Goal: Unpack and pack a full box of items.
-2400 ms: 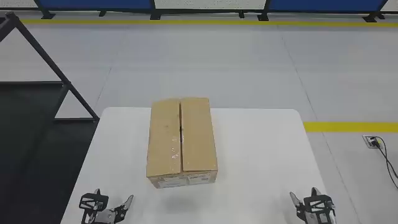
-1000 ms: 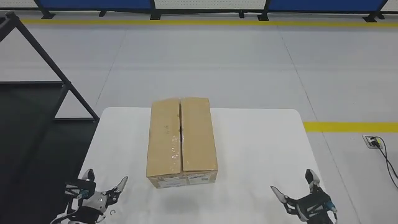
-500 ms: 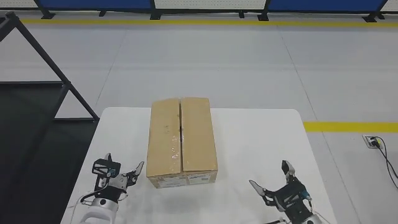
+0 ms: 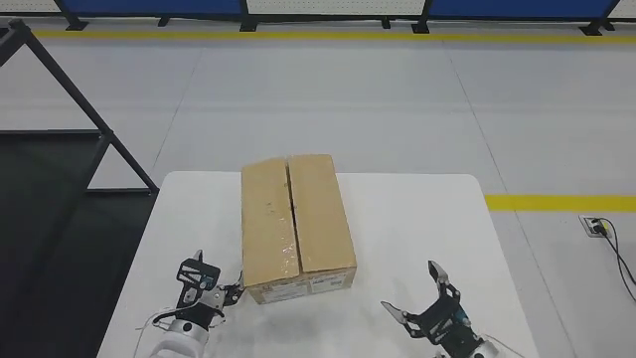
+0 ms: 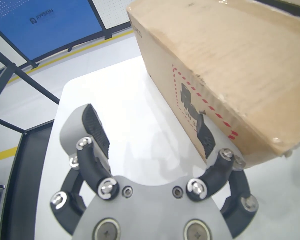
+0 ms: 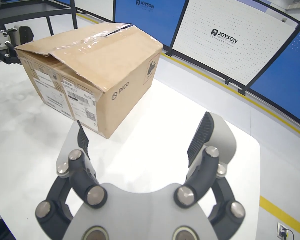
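The shut box (image 4: 296, 229) on the counter (image 4: 417, 229) is flanked at lower frame by the left pincer (image 5: 145, 118) and right pincer (image 6: 143, 122), both spread wide and empty, likely to brace it.

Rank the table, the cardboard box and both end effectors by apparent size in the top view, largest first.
1. Table
2. Cardboard box
3. Left end effector and right end effector: they look alike, so unranked.

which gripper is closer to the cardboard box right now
Left. The left gripper sits open at a near corner of the cardboard box, one finger against its side. The right gripper hangs open over the table, apart from the box.
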Controlling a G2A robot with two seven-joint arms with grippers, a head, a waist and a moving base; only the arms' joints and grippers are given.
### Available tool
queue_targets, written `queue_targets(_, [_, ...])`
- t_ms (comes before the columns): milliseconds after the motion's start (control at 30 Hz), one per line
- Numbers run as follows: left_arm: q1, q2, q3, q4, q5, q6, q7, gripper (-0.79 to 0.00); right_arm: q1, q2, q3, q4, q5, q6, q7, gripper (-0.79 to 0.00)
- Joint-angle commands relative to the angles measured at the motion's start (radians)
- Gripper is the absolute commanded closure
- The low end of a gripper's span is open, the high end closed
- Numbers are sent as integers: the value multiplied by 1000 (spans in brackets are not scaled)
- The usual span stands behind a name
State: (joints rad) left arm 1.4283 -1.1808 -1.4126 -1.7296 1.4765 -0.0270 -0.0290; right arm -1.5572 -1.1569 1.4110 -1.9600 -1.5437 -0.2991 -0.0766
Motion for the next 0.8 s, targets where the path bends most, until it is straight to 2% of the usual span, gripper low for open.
queue_targets(0, [0, -1, 9, -5, 5, -4, -1, -785, -4, 2, 1, -4, -10, -17, 6, -785])
queue_targets(333, [-20, -12, 75, -8, 17, -28, -3, -785, -4, 2, 1, -4, -10, -17, 6, -785])
queue_targets(400, [-26, -14, 90, -4, 27, -35, -1, -785, -9, -1, 11, 1, 87, -36, -78, -785])
queue_targets(467, [-32, -16, 104, -1, 41, -41, 2, -785, -7, 1, 34, 4, 101, -48, -160, -785])
queue_targets(567, [-34, -15, 111, -6, 78, -61, 25, -785, 18, 7, 27, -12, -7, -92, -206, -785])
queue_targets(633, [-26, -15, 94, -12, 58, -53, 36, -785, 48, 9, 8, -15, -95, -98, -189, -785])
queue_targets(767, [-2, -11, 10, -27, -29, -32, 37, -785, 126, 10, -74, -47, -324, -100, -116, -785])
